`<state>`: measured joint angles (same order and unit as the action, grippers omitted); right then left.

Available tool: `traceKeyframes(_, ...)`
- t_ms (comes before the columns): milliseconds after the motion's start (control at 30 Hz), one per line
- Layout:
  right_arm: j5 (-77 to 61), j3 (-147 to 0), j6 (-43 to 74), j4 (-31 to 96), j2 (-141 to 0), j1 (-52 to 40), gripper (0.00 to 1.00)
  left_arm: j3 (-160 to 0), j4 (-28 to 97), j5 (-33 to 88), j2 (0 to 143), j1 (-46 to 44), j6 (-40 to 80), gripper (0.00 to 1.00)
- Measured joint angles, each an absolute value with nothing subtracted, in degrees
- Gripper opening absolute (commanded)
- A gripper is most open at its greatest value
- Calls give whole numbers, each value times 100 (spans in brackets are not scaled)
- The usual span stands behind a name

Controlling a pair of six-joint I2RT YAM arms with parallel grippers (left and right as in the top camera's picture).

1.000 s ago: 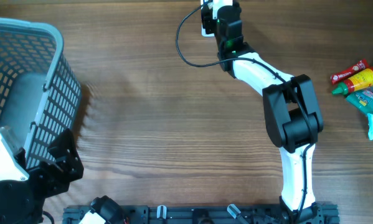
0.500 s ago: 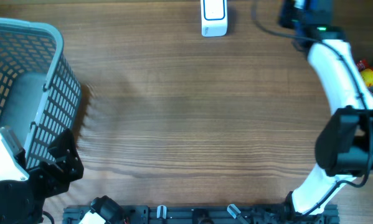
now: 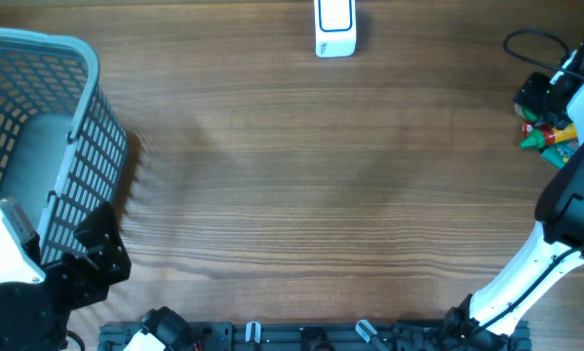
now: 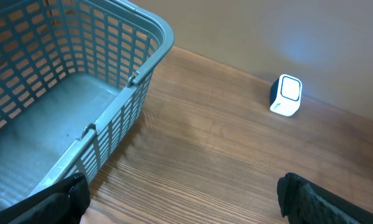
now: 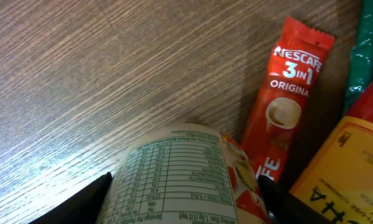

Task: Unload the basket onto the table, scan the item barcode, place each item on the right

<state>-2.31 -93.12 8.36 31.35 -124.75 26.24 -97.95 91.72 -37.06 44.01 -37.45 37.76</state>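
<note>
The right gripper (image 5: 185,208) is clasping a printed can (image 5: 180,177) between its fingers, the nutrition table facing the wrist camera, at the right end of the wooden table (image 3: 292,195); the can is showing just beside a red Nescafé 3in1 sachet (image 5: 284,106) and a yellow bottle (image 5: 342,171); the white barcode scanner (image 3: 334,27) is standing well apart at the far edge; the left gripper (image 4: 181,200) is gaping wide, holding nothing, near the blue basket (image 4: 150,34).

My left gripper (image 4: 186,208) spread wide near left, right arm (image 3: 550,244) reaching far right, right gripper (image 5: 185,205) clamped on can (image 5: 174,165)
</note>
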Motion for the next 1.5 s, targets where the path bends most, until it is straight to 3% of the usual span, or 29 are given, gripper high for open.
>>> traceKeyframes(33, -268, -9314, 836, 3131, -12475, 2617, 100, -9795, 9172, -3706, 4401, -3745, 3776, 100)
traceKeyframes(333, -342, -10353, 880, 3820, -12066, 2606, 100, -9795, 9172, -3706, 4401, -3745, 3776, 100)
traceKeyframes(533, -799, -10702, 1238, 4018, -10018, 2429, 100, -9795, 9174, -3704, 4401, -3745, 3776, 100)
traceKeyframes(667, -1935, -10702, 1402, 4040, -8858, 1538, 100, -9795, 9170, -3704, 4401, -3745, 3776, 100)
traceKeyframes(833, -2362, -10720, 1476, 4410, -6914, 521, 100, -9795, 9172, -3706, 4401, -3745, 3776, 100)
traceKeyframes(1000, -2596, -10763, 1789, 6206, -5846, 351, 100, -9795, 9172, -3708, 4401, -3745, 3776, 100)
traceKeyframes(1267, -1721, -10720, 1927, 9043, -5706, 351, 100, -9795, 9174, -3706, 4401, -3745, 3776, 100)
traceKeyframes(1500, -1979, -10200, -128, 8691, -5240, 351, 100, -9795, 9174, -3706, 4401, -3745, 3776, 100)
